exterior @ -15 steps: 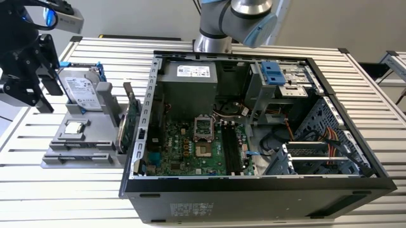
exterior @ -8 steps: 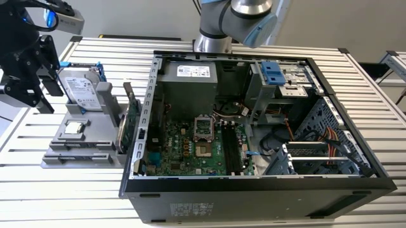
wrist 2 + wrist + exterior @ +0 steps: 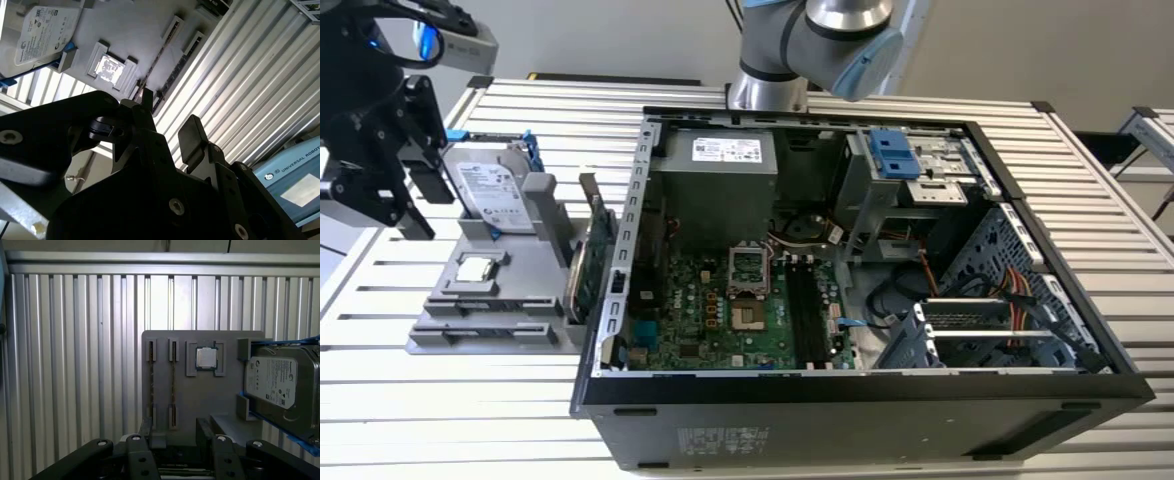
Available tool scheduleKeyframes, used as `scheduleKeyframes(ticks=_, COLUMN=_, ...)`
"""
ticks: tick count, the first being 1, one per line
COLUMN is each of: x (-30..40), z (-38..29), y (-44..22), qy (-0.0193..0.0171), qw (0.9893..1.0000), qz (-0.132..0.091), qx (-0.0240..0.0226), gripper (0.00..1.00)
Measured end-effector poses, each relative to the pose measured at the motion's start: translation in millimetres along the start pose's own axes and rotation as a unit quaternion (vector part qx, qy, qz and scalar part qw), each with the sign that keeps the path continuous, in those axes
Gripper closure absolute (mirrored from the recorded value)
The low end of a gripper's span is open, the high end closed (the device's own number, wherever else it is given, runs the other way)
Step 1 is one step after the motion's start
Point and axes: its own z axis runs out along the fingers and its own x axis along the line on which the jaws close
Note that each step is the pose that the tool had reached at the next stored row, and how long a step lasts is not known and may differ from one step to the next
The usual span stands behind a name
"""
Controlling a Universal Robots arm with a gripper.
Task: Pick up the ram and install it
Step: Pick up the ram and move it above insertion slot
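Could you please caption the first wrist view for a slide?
Open gripper hovers near the grey holder carrying the ram, processor chip and hard drive.

The gripper (image 3: 387,205) hangs pointing down, jaws apart with nothing between them; the grey arm joint (image 3: 834,35) sits well apart from it.

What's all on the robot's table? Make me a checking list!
Surface: slatted metal table with a gray tray on it.
Job's things: ram, a thin stick on edge in a tray slot; open computer case beside the tray.
Clutter: hard drive and chip on the tray; green card standing on edge.
Grippers: gripper open, empty, near the tray.
Cables: coloured wires inside the case.
Surroundings: arm base beyond the case.
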Motion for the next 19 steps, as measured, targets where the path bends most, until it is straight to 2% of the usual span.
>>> scheduleKeyframes(ticks=19, x=0.0, z=11.6, y=0.0, qy=0.0, qw=1.0, qz=-0.001, qx=0.0019, gripper=0.0)
